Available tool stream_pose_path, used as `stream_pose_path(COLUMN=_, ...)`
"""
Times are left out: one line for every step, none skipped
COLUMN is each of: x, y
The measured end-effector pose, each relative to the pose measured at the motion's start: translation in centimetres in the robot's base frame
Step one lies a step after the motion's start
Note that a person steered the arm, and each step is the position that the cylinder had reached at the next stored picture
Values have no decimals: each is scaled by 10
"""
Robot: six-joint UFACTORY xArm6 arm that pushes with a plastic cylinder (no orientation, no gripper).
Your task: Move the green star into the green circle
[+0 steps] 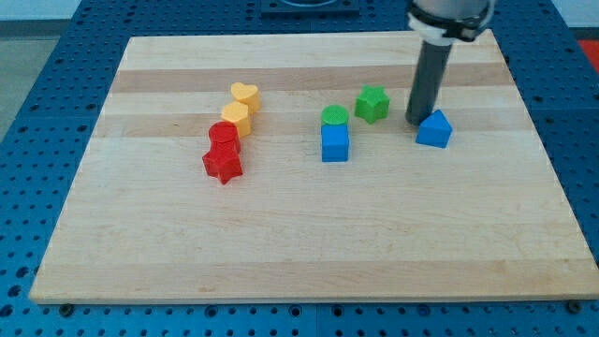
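We are looking down on a pale wooden board (309,243) lying on a blue perforated table (56,56). Our straight dark rod is standing upright toward the view's right, and my tip (417,122) is resting on the board just beside the upper left edge of a blue house-shaped block (434,129); whether they are touching, we cannot tell. We are carrying no fingers at all, so nothing is being gripped.

The green star-shaped block (372,103) is sitting a little to the view's left of my tip, apart from it. The green round block (334,116) is lying further left and slightly lower, near the star but not touching it. Right below the green round block, a blue cube (335,143) is pressing against it.

Well apart, on the view's left, four blocks are forming a slanted chain: a yellow heart-shaped block (245,95) at the top, a yellow hexagonal block (236,117) under it, then a red round block (224,138), and a red star-shaped block (223,165) at the bottom.
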State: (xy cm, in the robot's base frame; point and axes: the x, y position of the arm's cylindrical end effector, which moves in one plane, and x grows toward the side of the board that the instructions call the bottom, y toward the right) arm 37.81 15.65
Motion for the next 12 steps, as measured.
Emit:
stream_pose_path(x=-26, y=8)
stream_pose_path(x=-32, y=2)
stream_pose_path(x=-32, y=-10)
stream_pose_path(x=-32, y=-24)
stream_pose_path(x=-32, y=-34)
stream_pose_path(x=-32, y=-45)
stream_pose_path(x=-32, y=-55)
stream_pose_path(x=-32, y=-66)
stream_pose_path(x=-32, y=-74)
stream_pose_path(x=-32, y=-64)
stream_pose_path(x=-32, y=-43)
stream_pose_path(x=-26, y=-35)
